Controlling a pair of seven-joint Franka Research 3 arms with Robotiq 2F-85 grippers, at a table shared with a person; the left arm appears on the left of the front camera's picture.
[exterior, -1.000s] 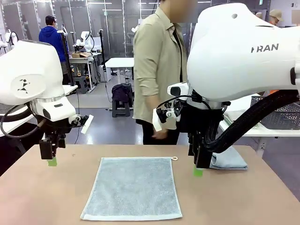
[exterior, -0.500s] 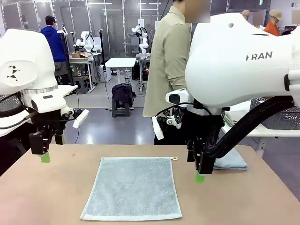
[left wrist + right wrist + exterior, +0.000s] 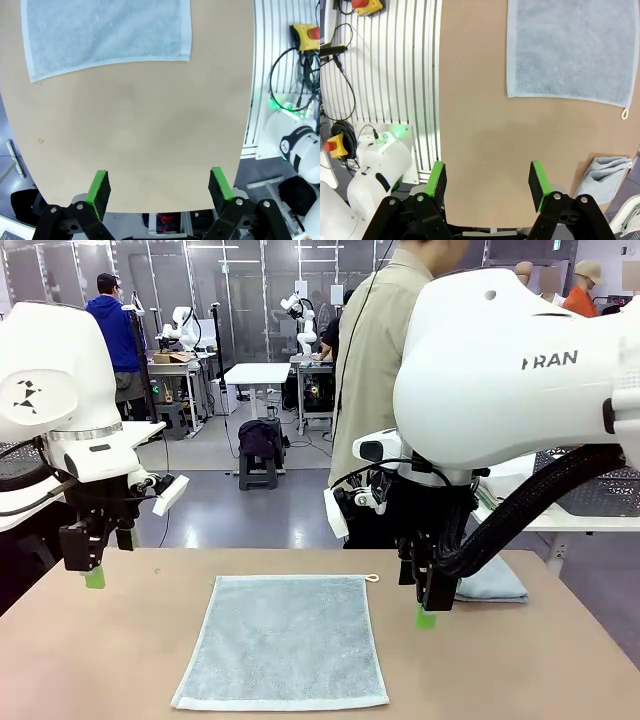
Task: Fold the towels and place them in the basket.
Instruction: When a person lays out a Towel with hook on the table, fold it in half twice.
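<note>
Green-padded and gaping with nothing held, the right tool [image 3: 425, 617] hovers just beside the right edge of the spread towel [image 3: 283, 640]. The left tool [image 3: 94, 576], open wider and empty, hangs well off its left edge, so the right arm is nearer. That towel lies flat on the tabletop [image 3: 100, 670] between them, long axis running from robot toward person, loop [image 3: 372, 578] at the far right corner. A folded towel [image 3: 492, 582] sits behind the right tool, and the basket [image 3: 600, 490] stands farther right.
</note>
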